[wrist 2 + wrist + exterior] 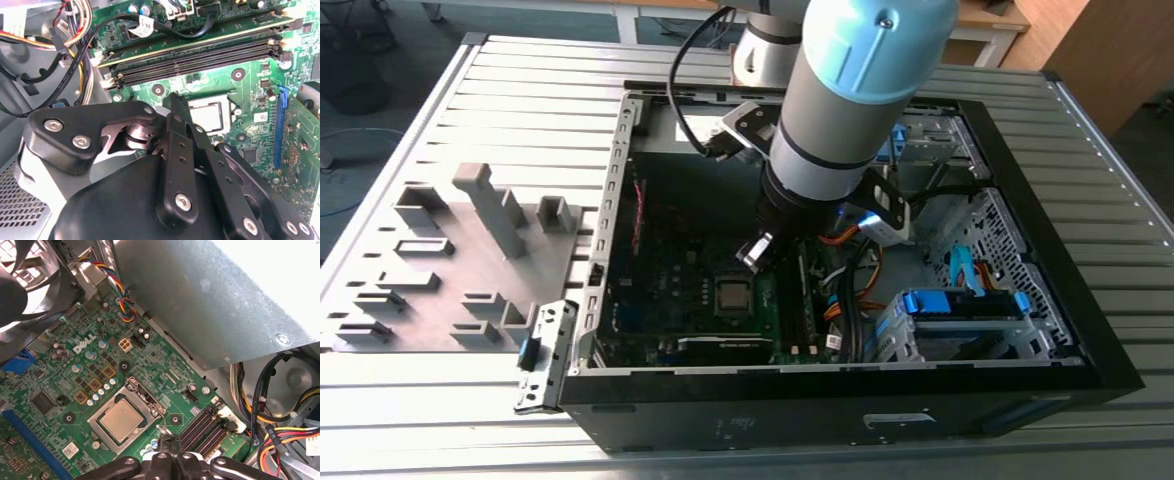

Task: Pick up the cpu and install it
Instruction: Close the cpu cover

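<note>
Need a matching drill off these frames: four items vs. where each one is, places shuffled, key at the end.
Things:
1. cpu
2. gripper
3. gray fixture plate
4. blue drive bracket

Places:
A. outside the case, at the exterior view's left
B. lying in the socket
C. inside the case, at the exterior view's right
D. over the motherboard, beside the socket

Pairs: 1-B, 2-D, 3-A, 4-C.

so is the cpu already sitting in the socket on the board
Yes, in the first wrist view the cpu lies flat inside the metal-framed socket on the green board.
</note>
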Tool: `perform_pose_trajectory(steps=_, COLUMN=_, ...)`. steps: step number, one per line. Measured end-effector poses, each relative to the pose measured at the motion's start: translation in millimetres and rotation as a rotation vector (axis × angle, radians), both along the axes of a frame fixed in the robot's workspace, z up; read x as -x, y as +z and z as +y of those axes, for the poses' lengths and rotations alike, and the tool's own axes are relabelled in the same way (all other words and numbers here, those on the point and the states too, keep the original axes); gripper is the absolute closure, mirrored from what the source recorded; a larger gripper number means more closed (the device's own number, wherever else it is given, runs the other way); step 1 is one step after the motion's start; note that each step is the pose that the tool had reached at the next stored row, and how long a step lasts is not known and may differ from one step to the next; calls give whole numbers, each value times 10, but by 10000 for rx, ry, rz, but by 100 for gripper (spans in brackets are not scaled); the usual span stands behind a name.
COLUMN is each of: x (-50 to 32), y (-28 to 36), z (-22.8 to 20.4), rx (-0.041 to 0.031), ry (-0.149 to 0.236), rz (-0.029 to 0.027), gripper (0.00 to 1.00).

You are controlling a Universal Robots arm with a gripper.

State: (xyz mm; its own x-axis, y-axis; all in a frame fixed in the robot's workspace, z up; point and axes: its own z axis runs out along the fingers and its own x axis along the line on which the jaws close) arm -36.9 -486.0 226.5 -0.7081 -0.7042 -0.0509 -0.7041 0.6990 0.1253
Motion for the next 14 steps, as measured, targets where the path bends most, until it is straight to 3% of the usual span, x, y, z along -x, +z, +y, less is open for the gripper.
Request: perform_pose_trajectory(steps=14, x=5, y=0, z=21, rx=13, ry=1, rz=-1, gripper=89)
